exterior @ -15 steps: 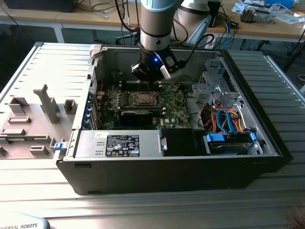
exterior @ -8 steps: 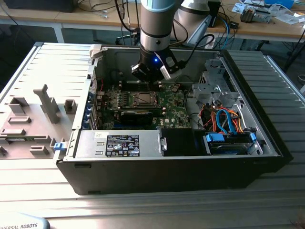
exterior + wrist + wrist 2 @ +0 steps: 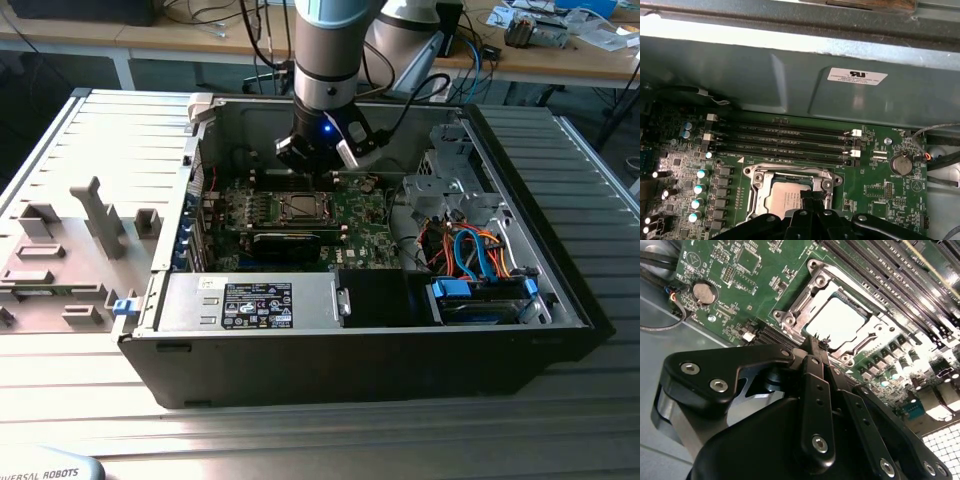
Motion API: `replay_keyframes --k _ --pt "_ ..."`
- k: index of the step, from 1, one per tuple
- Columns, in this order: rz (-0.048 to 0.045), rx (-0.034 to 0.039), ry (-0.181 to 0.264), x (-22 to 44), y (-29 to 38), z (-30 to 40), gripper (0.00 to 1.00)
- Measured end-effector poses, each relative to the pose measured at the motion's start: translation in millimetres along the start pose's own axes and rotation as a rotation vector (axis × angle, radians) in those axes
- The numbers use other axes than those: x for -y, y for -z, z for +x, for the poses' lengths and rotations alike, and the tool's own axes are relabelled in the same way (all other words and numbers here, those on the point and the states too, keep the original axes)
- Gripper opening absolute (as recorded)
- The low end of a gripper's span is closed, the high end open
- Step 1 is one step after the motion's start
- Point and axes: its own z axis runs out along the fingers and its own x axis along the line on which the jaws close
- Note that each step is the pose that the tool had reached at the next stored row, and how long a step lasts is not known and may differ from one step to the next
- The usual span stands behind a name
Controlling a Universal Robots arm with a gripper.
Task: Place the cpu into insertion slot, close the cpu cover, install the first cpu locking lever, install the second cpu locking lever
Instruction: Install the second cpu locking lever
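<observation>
The cpu [image 3: 837, 322] lies flat in the insertion slot [image 3: 790, 315] in the middle of the green motherboard [image 3: 735, 295], silver top up. The cpu cover [image 3: 867, 335] lies down over it as a metal frame around the chip's top. In the first wrist view the cpu [image 3: 782, 197], the cpu cover [image 3: 756, 182] and the motherboard [image 3: 880, 185] also show. My gripper [image 3: 817, 344] hangs just above the socket's far edge with its black fingers [image 3: 812, 380] pressed together and nothing visible between them. In the exterior view the gripper [image 3: 318, 168] sits just behind the insertion slot [image 3: 300, 208]. I cannot make out the locking levers' position.
Long black memory slots [image 3: 790, 140] run beside the socket. A coin battery [image 3: 704, 291] and loose cables [image 3: 660, 325] lie near the case wall [image 3: 805, 85]. A black card [image 3: 287, 242], the power supply [image 3: 250, 300] and a drive bay with coloured cables [image 3: 480, 255] crowd the case.
</observation>
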Motion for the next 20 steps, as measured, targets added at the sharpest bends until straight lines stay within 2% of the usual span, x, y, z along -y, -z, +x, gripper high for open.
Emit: replay_keyframes --k 9,20 --pt "0.0000 -0.0001 0.000 7.0 0.3 0.8 0.11" --pt "-0.0004 0.0000 0.000 18.8 1.6 2.1 0.11"
